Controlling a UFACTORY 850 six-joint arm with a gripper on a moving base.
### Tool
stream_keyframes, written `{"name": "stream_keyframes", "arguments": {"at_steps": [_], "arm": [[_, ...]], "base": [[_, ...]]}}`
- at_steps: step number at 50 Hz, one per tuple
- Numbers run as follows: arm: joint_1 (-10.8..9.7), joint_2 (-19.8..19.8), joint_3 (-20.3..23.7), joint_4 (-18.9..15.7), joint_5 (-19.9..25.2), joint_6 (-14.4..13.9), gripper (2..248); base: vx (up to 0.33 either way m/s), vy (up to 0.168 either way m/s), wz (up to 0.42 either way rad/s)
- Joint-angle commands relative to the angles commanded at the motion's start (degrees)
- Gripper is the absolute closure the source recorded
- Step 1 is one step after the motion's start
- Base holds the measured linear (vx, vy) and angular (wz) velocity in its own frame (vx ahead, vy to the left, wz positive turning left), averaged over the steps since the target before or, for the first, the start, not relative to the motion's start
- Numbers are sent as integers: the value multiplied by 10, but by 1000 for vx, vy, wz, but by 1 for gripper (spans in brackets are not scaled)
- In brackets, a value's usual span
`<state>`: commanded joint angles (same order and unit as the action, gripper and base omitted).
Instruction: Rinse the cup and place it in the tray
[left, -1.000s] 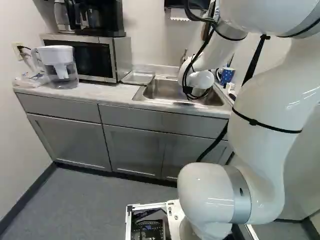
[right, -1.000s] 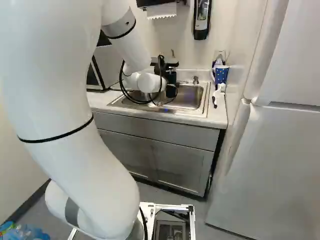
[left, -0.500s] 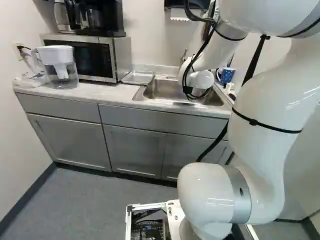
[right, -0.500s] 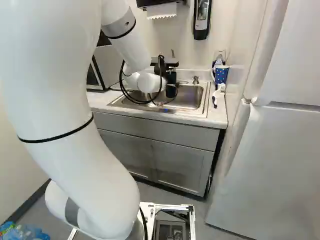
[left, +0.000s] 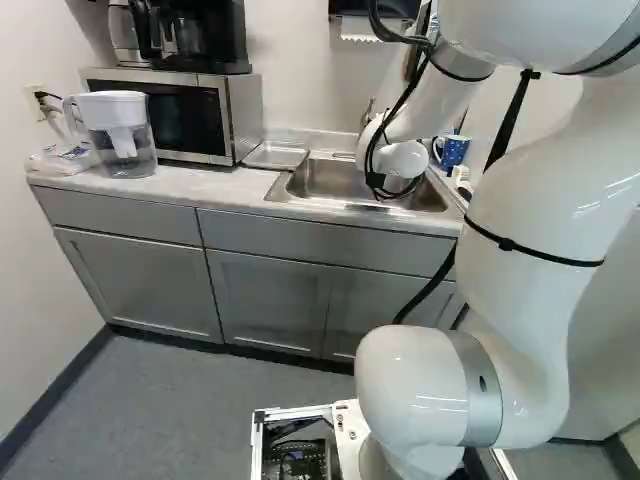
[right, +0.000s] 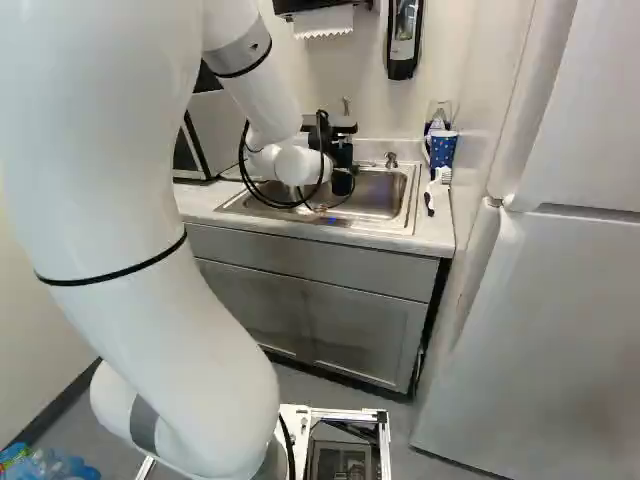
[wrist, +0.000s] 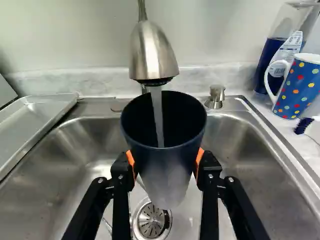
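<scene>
The gripper (right: 342, 175) was clamped on the cup (wrist: 165, 170), orange pads (wrist: 131, 161) pressed to it from two sides. Cup was dark blue up top, paler lower down, mouth up, held over the sink (wrist: 260, 150) under the tap (wrist: 152, 52). Water (wrist: 157, 117) ran from the tap into the cup. Drain (wrist: 151, 220) sat below it in the basin. Inside bottom of the cup couldn't be made out.

Task's tray (left: 275, 155), metal, lay between the microwave (left: 160, 118) and the basin; the cup was well apart from it. Small metal pump (wrist: 215, 97) stood behind the basin, beside the tap. Dotted blue mug (wrist: 298, 87) stood on the counter at the sink's other side from the tray, a blue bottle (wrist: 275, 60) just behind it, a brush (right: 438, 184) with white on it near the mug.

Water pitcher (left: 118, 135) was on the counter at the left of the left base view, next to a packet (left: 62, 160); coffee maker (left: 205, 40) sat on top of the microwave. Fridge (right: 560, 330) filled the right of the right base view.
</scene>
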<state>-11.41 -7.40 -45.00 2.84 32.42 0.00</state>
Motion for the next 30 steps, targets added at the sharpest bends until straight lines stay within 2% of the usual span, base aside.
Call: {"name": "stream_keyframes", "arguments": {"at_steps": [30], "arm": [[0,0,0,0,0,0,125]], "base": [[0,0,0]]}}
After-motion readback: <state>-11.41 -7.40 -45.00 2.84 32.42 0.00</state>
